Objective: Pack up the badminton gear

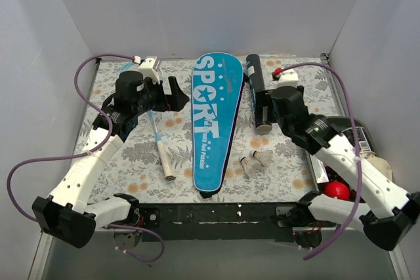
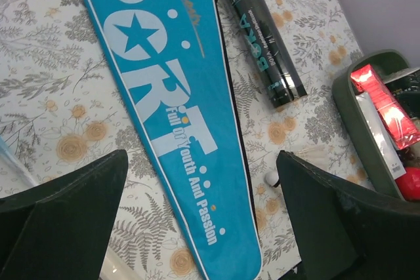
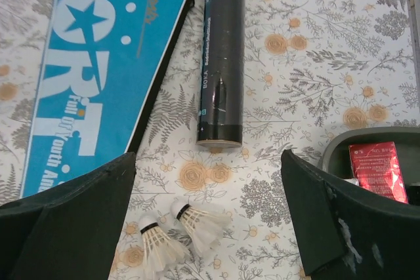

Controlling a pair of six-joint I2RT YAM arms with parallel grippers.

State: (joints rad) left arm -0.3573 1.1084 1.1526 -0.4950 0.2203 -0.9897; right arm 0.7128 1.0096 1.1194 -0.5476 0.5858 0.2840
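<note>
- Two small white feathered shuttlecocks (image 1: pixel 250 165) lie nearest, just right of the long blue racket-shaped cover (image 1: pixel 213 119) lettered "SPORT".
- Left of the cover lies a thin light-blue racket (image 1: pixel 167 162) with a white handle.
- Over the table, the left gripper (image 2: pixel 202 162) and right gripper (image 3: pixel 209 159) hover spread wide, empty.
- Farthest back, a black cylindrical tube (image 1: pixel 254 73) lies beside the cover's right edge.

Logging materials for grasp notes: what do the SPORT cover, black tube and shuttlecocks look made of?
SPORT cover: likely fabric, matte, printed lettering, dark piped edge.
Black tube: cardboard or plastic, slightly glossy, showing highlights and scuffs.
Shuttlecocks: white feather-like skirts, dark band, rounded bases; real feather or plastic unclear.
</note>
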